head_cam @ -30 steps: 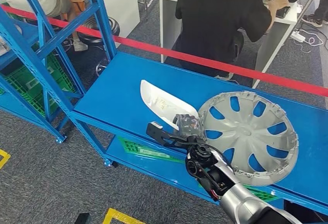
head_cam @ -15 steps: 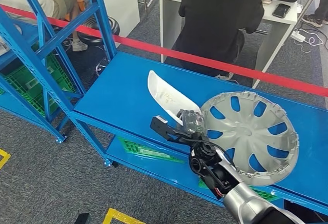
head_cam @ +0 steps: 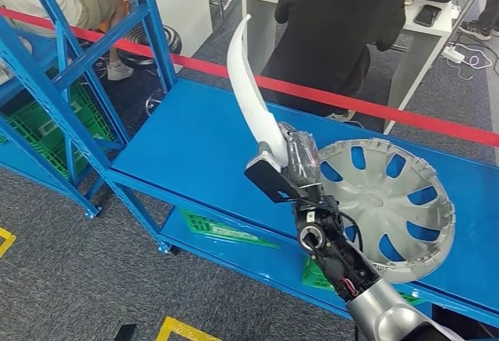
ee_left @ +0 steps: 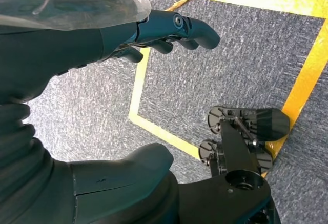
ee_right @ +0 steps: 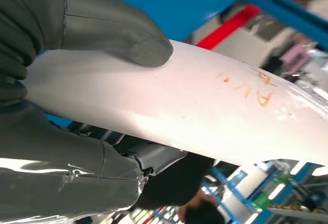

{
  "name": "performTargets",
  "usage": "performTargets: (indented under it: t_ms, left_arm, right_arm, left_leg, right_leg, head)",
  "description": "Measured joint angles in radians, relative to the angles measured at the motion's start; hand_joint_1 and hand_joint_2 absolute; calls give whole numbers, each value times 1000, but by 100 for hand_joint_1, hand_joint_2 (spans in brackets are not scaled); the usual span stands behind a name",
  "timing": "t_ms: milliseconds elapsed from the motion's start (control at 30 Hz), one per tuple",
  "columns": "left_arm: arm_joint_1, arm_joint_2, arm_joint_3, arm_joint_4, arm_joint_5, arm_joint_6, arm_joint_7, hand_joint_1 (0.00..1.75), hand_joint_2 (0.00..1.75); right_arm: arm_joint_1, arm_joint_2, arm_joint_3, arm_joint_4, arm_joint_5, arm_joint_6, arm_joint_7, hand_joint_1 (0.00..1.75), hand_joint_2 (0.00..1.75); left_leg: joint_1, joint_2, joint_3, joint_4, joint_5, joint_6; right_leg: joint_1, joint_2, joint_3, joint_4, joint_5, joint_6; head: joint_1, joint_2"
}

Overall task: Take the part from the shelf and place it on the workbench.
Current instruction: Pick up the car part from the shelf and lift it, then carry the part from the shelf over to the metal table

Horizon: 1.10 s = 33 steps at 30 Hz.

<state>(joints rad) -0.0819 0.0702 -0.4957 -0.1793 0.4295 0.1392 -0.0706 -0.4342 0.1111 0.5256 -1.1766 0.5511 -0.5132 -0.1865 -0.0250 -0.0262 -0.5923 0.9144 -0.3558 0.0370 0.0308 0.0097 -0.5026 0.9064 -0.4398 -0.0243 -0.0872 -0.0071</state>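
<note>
My right hand [head_cam: 294, 161] grips a long curved white plastic part [head_cam: 250, 95] by its lower end and holds it raised, tilted up over the blue bench top [head_cam: 176, 142]. In the right wrist view the thumb [ee_right: 112, 29] presses on the part's white surface [ee_right: 217, 106], which carries orange handwriting. A silver wheel cover [head_cam: 385, 204] lies flat on the bench just right of the hand. My left hand [ee_left: 116, 39] hangs over grey carpet with its fingers apart and nothing in it.
Blue shelf uprights [head_cam: 65, 83] with a green crate [head_cam: 44, 130] stand at the left. A red tape barrier [head_cam: 376, 111] runs behind the bench. A person in black [head_cam: 338, 21] sits at a white desk beyond it. Yellow floor markings [ee_left: 170, 137] lie below.
The white part lay almost flat on the bench; my right hand has lifted and swung it upright, its tip now high above the bench. The seated person shifted slightly.
</note>
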Motion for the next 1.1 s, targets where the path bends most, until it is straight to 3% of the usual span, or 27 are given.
performTargets:
  t_ms: [367,467,533,600,767,833,933,1100]
  left_arm:
    - [-1,-1,0,0,0,-3,6,0,175]
    - [-2,-1,0,0,0,-3,7,0,175]
    - [-3,-1,-1,0,0,-4,8,0,175]
    - [-6,-1,-1,0,0,-5,10,0,175]
    - [-11,-2,-2,0,7,-6,13,0,175]
    - [-13,-4,-2,0,13,-6,14,0,175]
    - [-13,-6,-2,0,27,-6,8,0,175]
    - [-7,-10,-2,0,40,-3,-2,0,175]
  right_arm:
    - [0,-2,-20,-58,-37,11,-35,175,175]
    - [0,-3,-23,-65,-104,42,-84,175,175]
    - [-1,-3,-25,-67,-230,109,-171,175,175]
    - [-6,-4,-29,-66,-397,234,-271,175,175]
    - [-27,-1,-2,-57,-727,726,-436,175,175]
    - [-30,7,28,-51,-780,842,-455,175,175]
    - [-30,27,70,-37,-824,893,-461,175,175]
    - [-31,41,115,-6,-848,876,-463,175,175]
  left_leg:
    - [0,0,0,0,0,0]
    - [0,0,0,0,0,0]
    - [0,0,0,0,0,0]
    - [0,0,0,0,0,0]
    - [0,0,0,0,0,0]
    - [0,0,0,0,0,0]
    - [0,-1,0,0,0,0]
    - [0,-1,0,0,-1,-1]
  right_leg:
    - [0,0,0,0,0,0]
    - [0,0,0,0,0,0]
    - [0,0,0,0,0,0]
    - [0,0,0,0,0,0]
    - [0,0,2,0,0,0]
    - [1,-1,2,0,0,0]
    - [1,-1,2,0,0,0]
    - [1,-1,1,0,-1,-1]
  head:
    - [0,0]
    - [0,0]
    - [0,0]
    - [0,0]
    - [0,0]
    - [0,0]
    - [0,0]
    - [0,0]
